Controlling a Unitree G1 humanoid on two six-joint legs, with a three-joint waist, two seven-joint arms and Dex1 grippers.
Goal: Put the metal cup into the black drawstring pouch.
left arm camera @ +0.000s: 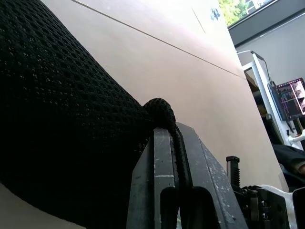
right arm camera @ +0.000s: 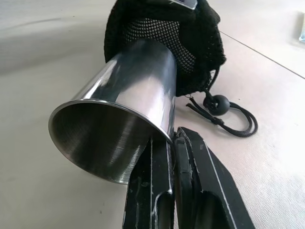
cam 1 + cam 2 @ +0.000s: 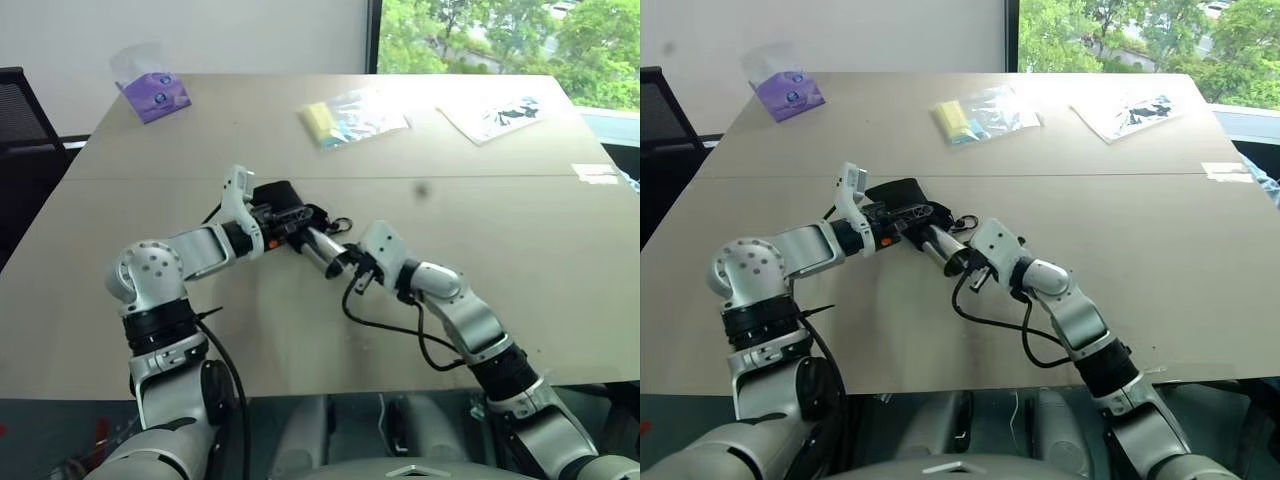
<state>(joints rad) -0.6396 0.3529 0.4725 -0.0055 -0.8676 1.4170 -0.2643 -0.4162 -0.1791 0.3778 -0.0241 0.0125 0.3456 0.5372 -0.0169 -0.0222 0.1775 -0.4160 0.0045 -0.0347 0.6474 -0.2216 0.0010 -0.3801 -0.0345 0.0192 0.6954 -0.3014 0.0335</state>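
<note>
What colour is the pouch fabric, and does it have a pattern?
Black, with a fine mesh weave; the black drawstring pouch shows it best in the left wrist view.

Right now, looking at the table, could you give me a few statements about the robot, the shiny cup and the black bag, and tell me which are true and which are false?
1. The shiny silver metal cup is pinched at its rim by the right gripper. True.
2. The cup stands upright on the light wooden table. False: it lies tilted, its closed end entering the pouch.
3. The left gripper is shut on the soft black mesh drawstring pouch. True.
4. The cup's open mouth faces into the pouch. False: the mouth faces away, toward the right wrist.
5. A purple tissue pack sits at a far corner of the table. True.
6. The pouch's cord is wound around the cup. False: it lies on the table beside it.
</note>
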